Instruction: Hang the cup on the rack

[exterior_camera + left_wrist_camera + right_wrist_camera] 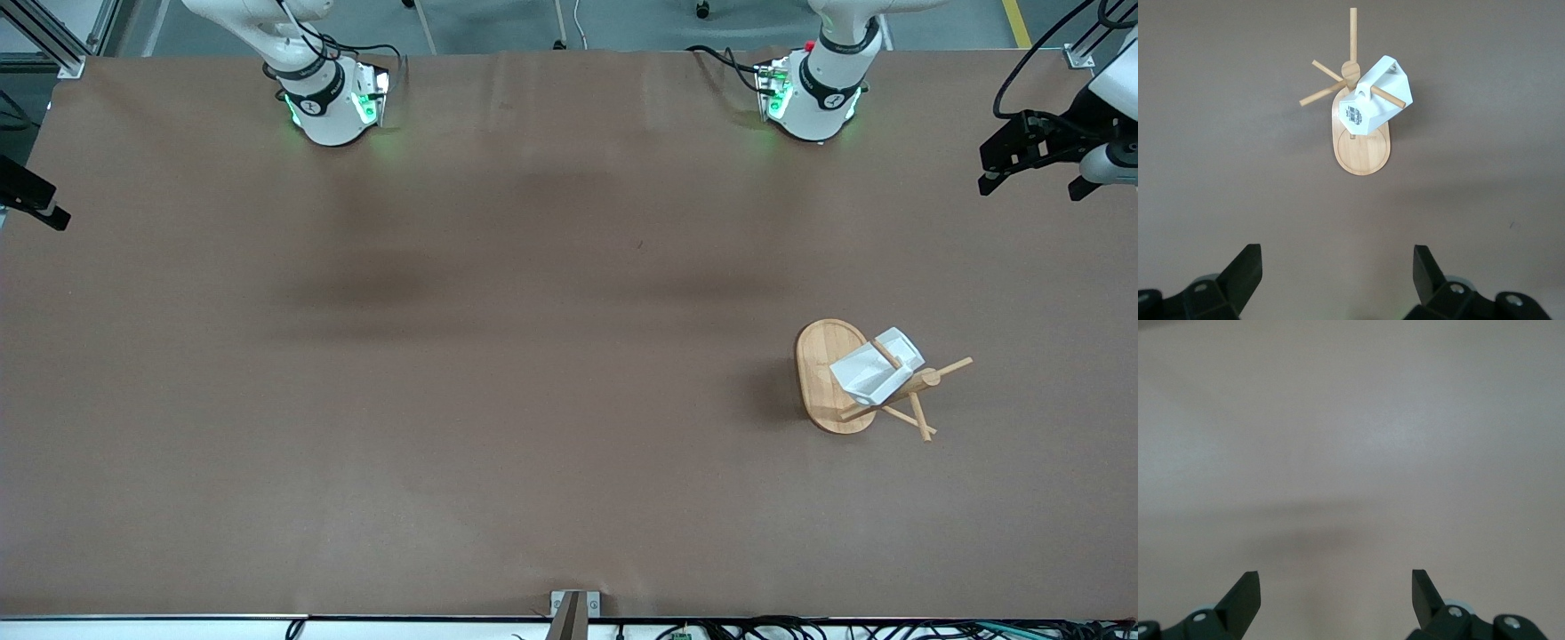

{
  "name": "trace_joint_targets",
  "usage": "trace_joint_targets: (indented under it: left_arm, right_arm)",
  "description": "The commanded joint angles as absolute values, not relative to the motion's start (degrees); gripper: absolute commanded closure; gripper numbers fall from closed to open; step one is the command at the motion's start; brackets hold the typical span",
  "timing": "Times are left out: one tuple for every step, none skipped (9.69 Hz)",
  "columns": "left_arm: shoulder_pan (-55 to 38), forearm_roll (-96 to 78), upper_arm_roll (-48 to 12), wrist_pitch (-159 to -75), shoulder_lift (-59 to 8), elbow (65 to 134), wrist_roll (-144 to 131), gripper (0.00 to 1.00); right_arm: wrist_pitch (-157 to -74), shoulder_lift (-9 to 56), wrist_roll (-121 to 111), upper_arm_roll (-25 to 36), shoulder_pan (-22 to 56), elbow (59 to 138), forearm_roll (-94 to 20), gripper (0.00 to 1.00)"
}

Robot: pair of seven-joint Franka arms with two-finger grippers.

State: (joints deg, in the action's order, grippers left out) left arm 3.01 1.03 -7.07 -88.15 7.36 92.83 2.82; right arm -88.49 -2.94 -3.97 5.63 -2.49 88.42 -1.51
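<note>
The white faceted cup (861, 372) hangs tilted on a peg of the bamboo rack (820, 378), which stands toward the left arm's end of the table. The peg runs through the cup's handle tab. In the left wrist view the cup (1373, 107) hangs over the rack's oval base (1365, 155). My left gripper (1031, 187) is open and empty, well apart from the rack at the table's edge; its own view shows the rack and cup. My right gripper (1335, 587) is open and empty over bare table; in the front view it (36, 203) shows at the opposite end.
The brown table cover (498, 356) is bare apart from the rack. Both arm bases stand along the table's edge farthest from the front camera. A small metal bracket (574, 606) sits at the nearest edge.
</note>
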Motion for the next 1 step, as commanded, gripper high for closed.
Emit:
trace_joint_targets:
  left_arm:
    - [1.76, 0.97, -6.68, -88.68, 7.56, 95.36, 1.15, 0.0]
  right_arm:
    - [-88.33, -3.78, -3.08, 5.45, -2.81, 89.21, -2.29, 0.0]
